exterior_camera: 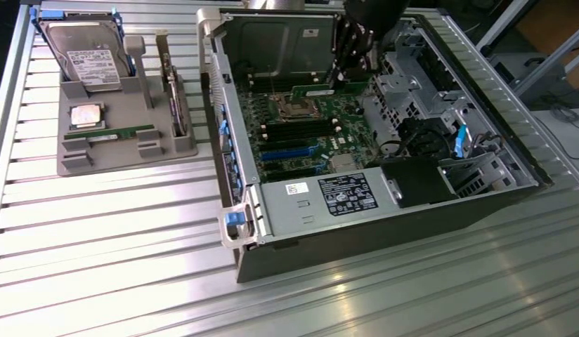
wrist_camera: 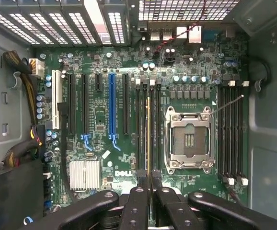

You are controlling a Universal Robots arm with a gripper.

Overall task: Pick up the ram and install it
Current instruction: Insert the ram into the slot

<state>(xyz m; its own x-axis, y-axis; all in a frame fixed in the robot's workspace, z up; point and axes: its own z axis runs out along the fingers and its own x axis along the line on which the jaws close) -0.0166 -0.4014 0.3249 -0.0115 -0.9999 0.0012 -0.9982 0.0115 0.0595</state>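
Observation:
My gripper hangs inside the open computer case, shut on the ram, a narrow green stick with a white label held level above the motherboard. In the wrist view the closed fingertips pinch the ram, seen edge-on as a thin line running along the black memory slots beside the empty processor socket. I cannot tell whether its lower edge touches a slot. A second green stick lies in the grey tray.
The tray also holds a hard drive, a square silver processor and a taller green card with a bracket. Inside the case are the power supply, a black fan shroud, cables and more memory slots.

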